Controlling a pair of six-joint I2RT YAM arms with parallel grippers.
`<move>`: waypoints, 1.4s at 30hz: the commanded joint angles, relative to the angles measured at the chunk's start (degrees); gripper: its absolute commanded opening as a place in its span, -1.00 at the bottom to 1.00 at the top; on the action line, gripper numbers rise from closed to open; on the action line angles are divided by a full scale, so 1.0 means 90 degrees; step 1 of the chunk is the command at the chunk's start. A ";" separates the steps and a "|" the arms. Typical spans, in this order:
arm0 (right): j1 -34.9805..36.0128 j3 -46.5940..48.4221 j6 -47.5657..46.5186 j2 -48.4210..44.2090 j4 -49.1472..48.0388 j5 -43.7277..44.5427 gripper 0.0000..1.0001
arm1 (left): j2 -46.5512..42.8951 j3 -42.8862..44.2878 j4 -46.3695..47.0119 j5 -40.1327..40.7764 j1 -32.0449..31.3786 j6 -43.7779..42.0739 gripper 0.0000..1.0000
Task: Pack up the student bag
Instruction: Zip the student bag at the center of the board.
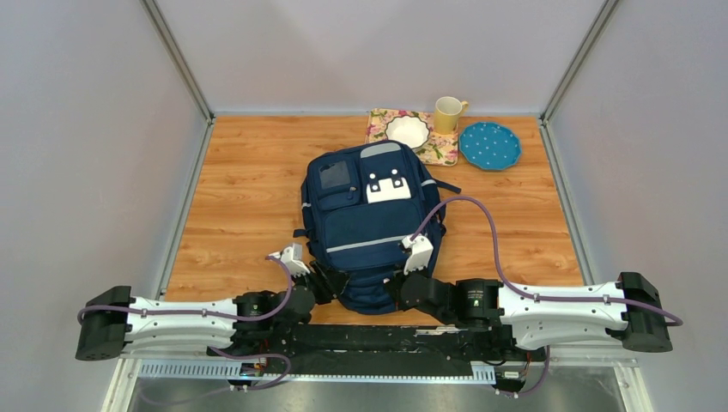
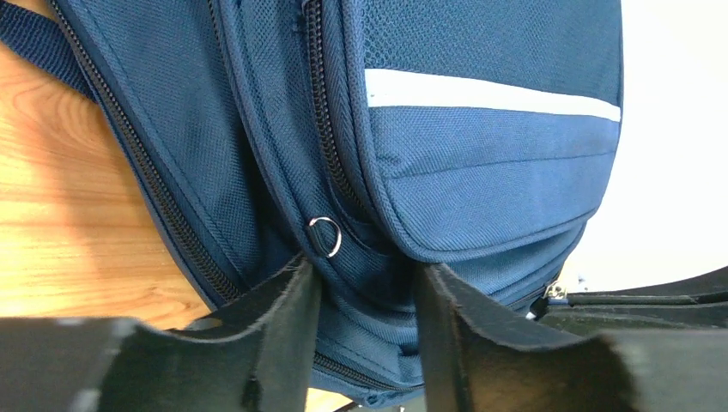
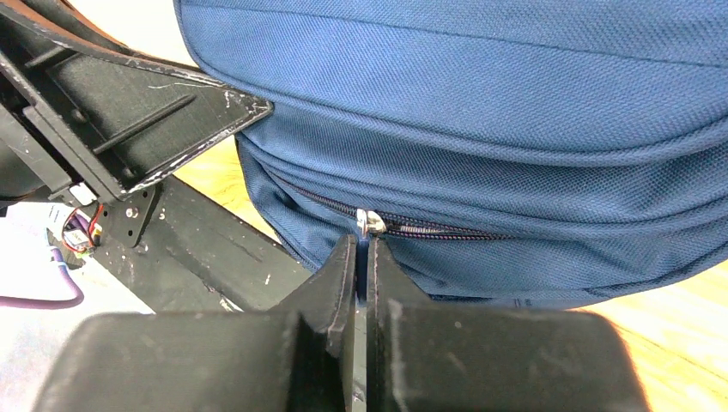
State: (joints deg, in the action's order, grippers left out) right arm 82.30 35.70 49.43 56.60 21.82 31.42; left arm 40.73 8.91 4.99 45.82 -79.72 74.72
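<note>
The navy student bag lies flat on the wooden table, front pockets and grey stripes facing up, its near end between my two arms. My left gripper is at the bag's near left corner. In the left wrist view the left gripper is closing on a thick fold of the student bag, just below a small metal ring. My right gripper is at the near right corner. There the right gripper is pinched on the blue pull below the silver zipper slider.
At the table's back edge a floral mat holds a white bowl. A yellow mug and a blue dotted plate stand beside it. Grey walls enclose the table on three sides. The black arm-mount frame lies close to the bag's near end.
</note>
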 commanded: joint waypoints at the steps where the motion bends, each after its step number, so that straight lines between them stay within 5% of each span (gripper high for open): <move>1: -0.0004 0.0379 -0.0033 -0.0117 -0.0472 -0.0014 -1.00 | 0.0259 0.0211 0.0471 -0.0443 0.0089 0.0184 -0.11; 5: -0.0004 0.0369 -0.0033 -0.0117 -0.0482 -0.0044 -1.00 | 0.0435 0.0348 0.0257 -0.0550 0.0166 0.0155 -0.59; 6: -0.0004 0.0369 -0.0033 -0.0127 -0.0482 -0.0044 -1.00 | 0.0435 0.0503 0.0140 -0.0618 0.0196 0.0000 -1.00; 16: -0.0179 0.0428 -0.0531 -0.0224 0.0679 0.0640 -1.00 | -0.0842 0.1422 -0.3275 -0.0121 0.0869 -0.1133 -1.00; 23: -0.0687 0.0076 -0.1087 -0.0537 0.0408 -0.0199 -1.00 | -0.1831 0.1685 -0.4129 -0.0482 0.1446 -0.1953 -1.00; 24: -0.0688 0.0095 -0.1127 -0.0498 0.0339 -0.0277 -1.00 | -0.1734 0.1754 -0.4158 -0.0608 0.1446 -0.2012 -0.95; 27: -0.0688 0.0193 -0.1176 -0.0284 0.0125 -0.0619 -1.00 | -0.1158 0.2221 -0.4295 -0.0843 0.1446 -0.2675 0.29; 28: -0.0688 0.0251 -0.1166 -0.0225 0.0095 -0.0649 -1.00 | -0.0992 0.2426 -0.4585 -0.0843 0.1456 -0.2803 0.37; 35: -0.0688 0.0408 -0.1059 0.0127 0.0036 -0.0688 -1.00 | -0.0287 0.3824 -0.4551 -0.0989 0.1436 -0.6088 0.52; 42: -0.0688 0.0291 -0.0912 -0.0097 -0.0003 -0.0678 -1.00 | -0.0064 0.4108 -0.3514 -0.3056 0.1427 -0.7735 0.54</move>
State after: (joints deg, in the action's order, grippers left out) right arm 76.36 36.82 40.69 57.69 24.10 24.25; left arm 38.26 42.19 -33.87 29.93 -66.98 18.33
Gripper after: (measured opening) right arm 0.027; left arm 0.765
